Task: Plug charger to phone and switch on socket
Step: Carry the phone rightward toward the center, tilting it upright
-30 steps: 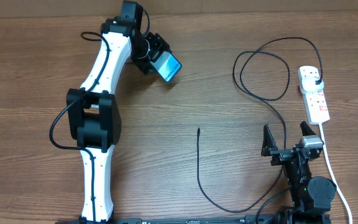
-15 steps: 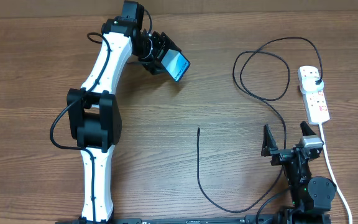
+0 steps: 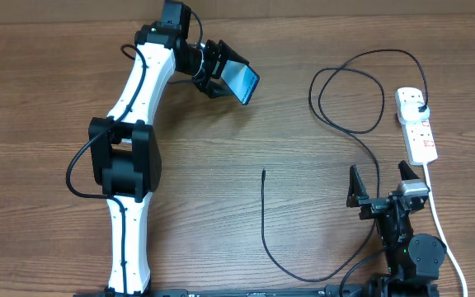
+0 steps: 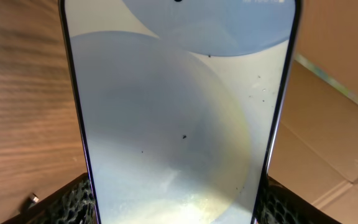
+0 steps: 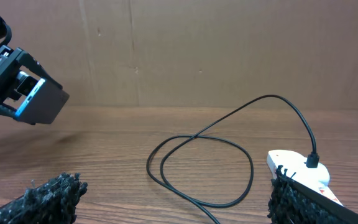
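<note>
Left end effector (image 3: 229,75): pinching the phone (image 3: 244,81) by its two long edges. The left wrist view shows both pads at the lower corners of the lit screen. The phone is held clear of the counter (image 3: 56,82), tilted, near the far edge and a little left of its middle. The right wrist view confirms it is in the air.

Right end effector (image 3: 380,186): spread and holding nothing, parked near the near-right corner.

Charger (image 3: 263,206): its connector tip (image 3: 263,173) lies free on the counter near the middle, well apart from the phone. The cable runs toward the near edge, curves right past the right end effector, then loops toward the far-right corner. Its plug (image 3: 420,108) is already seated in the socket (image 3: 416,128) along the right edge. The position of the red switches is too small to tell.

Assessment: the step in hand appears to be carrying the phone toward the connector tip. To do it well:
- Keep the pinch square on the long edges so that the phone does not twist.
- Set the phone down flat, or hold it low, with the port end facing the tip. Which end has the port cannot be told here.
- Leave room beside the tip for the right end effector to grip it close behind the connector.
- Avoid dragging the cable loops, which could tug the plug.
</note>
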Robot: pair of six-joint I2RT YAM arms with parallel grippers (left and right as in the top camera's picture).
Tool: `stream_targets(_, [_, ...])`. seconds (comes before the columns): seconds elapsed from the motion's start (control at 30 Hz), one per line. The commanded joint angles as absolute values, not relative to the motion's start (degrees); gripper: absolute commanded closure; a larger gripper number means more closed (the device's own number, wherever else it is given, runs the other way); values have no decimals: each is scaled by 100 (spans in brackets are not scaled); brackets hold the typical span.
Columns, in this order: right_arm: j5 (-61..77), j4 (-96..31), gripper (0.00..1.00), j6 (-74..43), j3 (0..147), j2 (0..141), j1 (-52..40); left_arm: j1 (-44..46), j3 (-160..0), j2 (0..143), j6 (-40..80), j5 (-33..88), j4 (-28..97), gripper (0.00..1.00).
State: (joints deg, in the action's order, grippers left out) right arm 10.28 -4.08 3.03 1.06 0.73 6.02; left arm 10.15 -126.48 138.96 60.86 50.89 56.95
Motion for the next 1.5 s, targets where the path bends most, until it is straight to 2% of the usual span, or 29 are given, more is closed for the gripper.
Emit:
stream_targets(0.0, [1035, -381, 0, 331, 45, 16, 637, 1000, -12844, 13869, 6375, 5719, 5647, 96])
stream_targets(1.0, [1035, -381, 0, 331, 45, 16, 637, 751, -12844, 13869, 6604, 7481, 5653, 96])
stream_targets(1.47, [1035, -381, 0, 329, 45, 16, 637, 749, -12844, 13869, 6823, 7660, 5669, 96])
